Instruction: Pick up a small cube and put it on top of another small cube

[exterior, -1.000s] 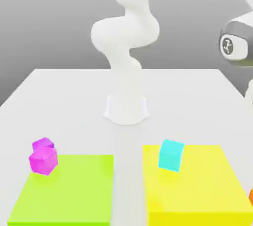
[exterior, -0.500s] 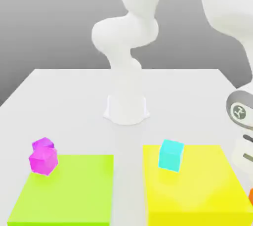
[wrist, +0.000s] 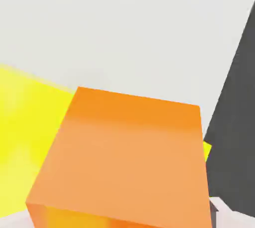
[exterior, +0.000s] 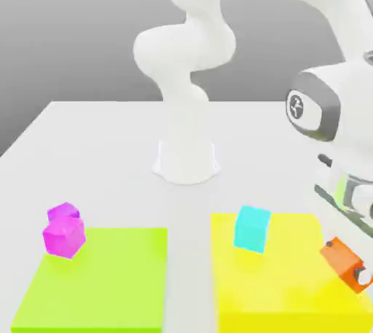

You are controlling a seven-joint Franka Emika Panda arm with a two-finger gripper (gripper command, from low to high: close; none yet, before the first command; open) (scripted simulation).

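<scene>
We see the gripper (exterior: 345, 267) closed on the orange cube (exterior: 342, 261), tilted near the yellow block's (exterior: 291, 280) right edge, exterior view; the grip's depth is hard to judge, and a shallow pinch could let it slip.

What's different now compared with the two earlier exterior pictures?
The orange cube, earlier just peeking in at the exterior view's right edge, is now between the gripper's fingers, tilted, and has moved toward the exterior view's left, in front of the yellow block. The arm has come further into view. The cyan cube, magenta cube and green block look unmoved.
</scene>
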